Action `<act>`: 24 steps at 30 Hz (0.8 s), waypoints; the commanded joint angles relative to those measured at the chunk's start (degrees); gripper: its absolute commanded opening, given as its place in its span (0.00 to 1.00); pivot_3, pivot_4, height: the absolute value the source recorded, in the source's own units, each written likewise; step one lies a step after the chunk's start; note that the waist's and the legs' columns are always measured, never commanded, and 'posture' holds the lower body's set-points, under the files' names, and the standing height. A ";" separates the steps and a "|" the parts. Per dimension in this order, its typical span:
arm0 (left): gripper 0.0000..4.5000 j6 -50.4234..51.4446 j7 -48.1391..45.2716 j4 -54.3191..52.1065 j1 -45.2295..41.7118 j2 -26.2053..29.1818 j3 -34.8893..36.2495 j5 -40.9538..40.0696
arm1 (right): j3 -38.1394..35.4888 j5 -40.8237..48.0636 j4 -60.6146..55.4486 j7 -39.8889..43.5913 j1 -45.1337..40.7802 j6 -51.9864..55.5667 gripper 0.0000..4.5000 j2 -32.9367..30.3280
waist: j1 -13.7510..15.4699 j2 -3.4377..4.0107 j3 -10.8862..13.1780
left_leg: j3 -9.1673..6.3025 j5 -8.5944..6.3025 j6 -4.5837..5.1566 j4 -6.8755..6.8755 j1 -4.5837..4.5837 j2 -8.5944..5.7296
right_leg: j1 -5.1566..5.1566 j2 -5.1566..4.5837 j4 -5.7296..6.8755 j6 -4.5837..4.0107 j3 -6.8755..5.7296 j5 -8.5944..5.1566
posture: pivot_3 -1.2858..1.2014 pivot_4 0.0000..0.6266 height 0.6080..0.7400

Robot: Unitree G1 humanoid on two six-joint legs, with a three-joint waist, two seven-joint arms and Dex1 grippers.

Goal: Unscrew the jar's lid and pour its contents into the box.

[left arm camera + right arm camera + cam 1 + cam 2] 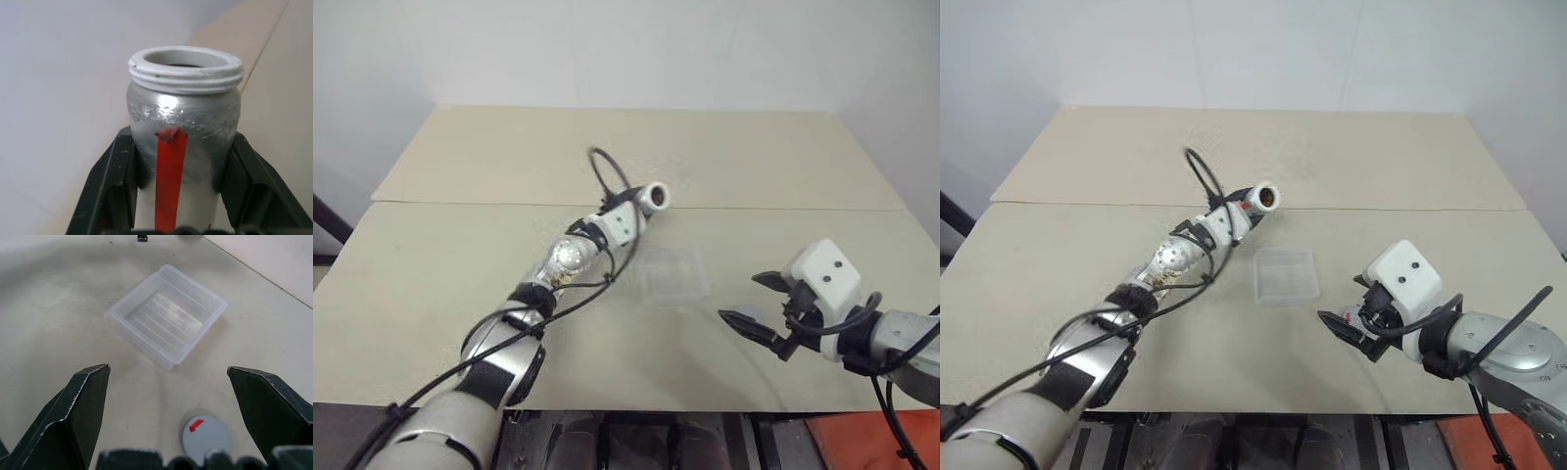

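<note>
Two steps make up the task, and the first is judged done. From the head views, the jar (1266,199) is seen gripped at the end of the left gripper (644,204), lifted above the bench (460,284) and held mouth-up at a tilt, its open mouth turned toward the camera and no lid on it. The box (1285,275) is seen resting on the bench just below and slightly nearer than the jar's mouth, so the jar is judged not yet fully over it. The right gripper (751,300) is held low over the bench to the right of the box, its jaws spread wide and nothing between them. In the left wrist view, the jar is shown clamped between the two black fingers (110,186), its red stripe facing the camera and its bare threaded white rim exposed; the inside is seen as dark, and whether the contents are inside cannot be told. In the right wrist view, the lid (206,434) is found lying flat on the bench between the widely parted fingers (78,416), touched by neither, with its red mark up; the box lies beyond it, well apart, and no pellet can be made out on its ridged floor. The pouring is therefore judged as left to be done: the mouth is to be brought over the box and tipped downward.
</note>
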 commanded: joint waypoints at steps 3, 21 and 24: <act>0.42 22.53 -8.51 -21.22 4.79 1.31 5.73 -10.08 | 1.28 -1.07 -0.32 0.88 0.32 -3.53 0.99 -0.93 | 0.02 0.01 -0.01 | 0.00 0.00 -0.01 -0.04 0.21 -0.02 | 0.17 0.01 0.01 0.00 0.03 0.00 | 0.52 0.24 1.00; 0.42 -18.31 46.92 -13.77 -10.42 17.70 -21.22 58.58 | 3.30 -4.22 0.20 1.60 1.03 -6.39 0.99 -1.69 | 1.77 0.00 -0.01 | -0.10 -0.13 0.22 -0.11 0.53 -0.09 | 0.71 0.00 -0.32 -0.04 0.00 0.04 | 0.52 0.24 1.00; 0.42 -13.71 60.37 -10.78 -13.35 16.97 -29.52 71.06 | 3.79 -4.65 0.20 1.61 1.08 -6.74 0.99 -1.44 | 1.88 -0.01 -0.01 | -0.08 -0.14 0.23 -0.10 0.45 -0.11 | 0.67 0.01 -0.33 -0.03 -0.01 0.04 | 0.52 0.24 1.00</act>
